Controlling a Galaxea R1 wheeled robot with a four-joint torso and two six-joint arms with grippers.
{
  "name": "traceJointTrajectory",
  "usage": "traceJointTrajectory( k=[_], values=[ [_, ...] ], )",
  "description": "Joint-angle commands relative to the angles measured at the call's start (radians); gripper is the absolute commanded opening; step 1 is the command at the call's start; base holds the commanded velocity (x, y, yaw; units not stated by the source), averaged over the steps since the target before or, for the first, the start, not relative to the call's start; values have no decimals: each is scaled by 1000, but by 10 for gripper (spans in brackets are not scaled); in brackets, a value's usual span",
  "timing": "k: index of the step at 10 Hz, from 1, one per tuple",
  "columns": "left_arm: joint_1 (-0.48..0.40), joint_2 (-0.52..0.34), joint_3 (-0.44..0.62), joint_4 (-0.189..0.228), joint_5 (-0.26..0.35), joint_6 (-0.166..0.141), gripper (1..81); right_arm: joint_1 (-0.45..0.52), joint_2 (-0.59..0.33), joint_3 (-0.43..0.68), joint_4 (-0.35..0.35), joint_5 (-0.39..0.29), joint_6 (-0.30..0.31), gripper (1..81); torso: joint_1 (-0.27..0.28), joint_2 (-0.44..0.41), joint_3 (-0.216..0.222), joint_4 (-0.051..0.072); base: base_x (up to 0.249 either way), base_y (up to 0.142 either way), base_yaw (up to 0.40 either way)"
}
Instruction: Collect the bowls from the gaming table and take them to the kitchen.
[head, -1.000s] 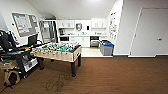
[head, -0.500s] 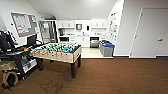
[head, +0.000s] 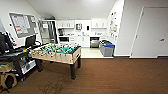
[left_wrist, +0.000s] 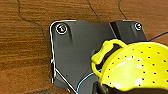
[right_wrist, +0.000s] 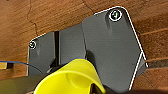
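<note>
Compared with a second ago, the football table (head: 58, 52) is seen larger in the head view, since the camera has moved. A cluttered desk (head: 15, 56) is placed at far left, and blue bins (head: 107, 48) stand by the kitchen (head: 80, 33) opening beyond brown wood flooring (head: 112, 77). A yellow-green perforated bowl (left_wrist: 136, 68) is seen at the left wrist, a yellow-green bowl (right_wrist: 71, 80) at the right wrist; whether either gripper is clenched cannot be told.
</note>
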Motion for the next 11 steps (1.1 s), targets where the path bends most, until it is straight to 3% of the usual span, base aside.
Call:
traceJointTrajectory(
  k=[1,11],
  values=[
    [-46,-26,-8,8,29,-1,10,47,10,4,-1,-34,-4,10,0,0,0,0,102,0,0],
    [-46,-21,-7,12,29,-1,10,47,8,2,-1,-34,-4,10,0,0,0,0,111,0,0]
  ],
)
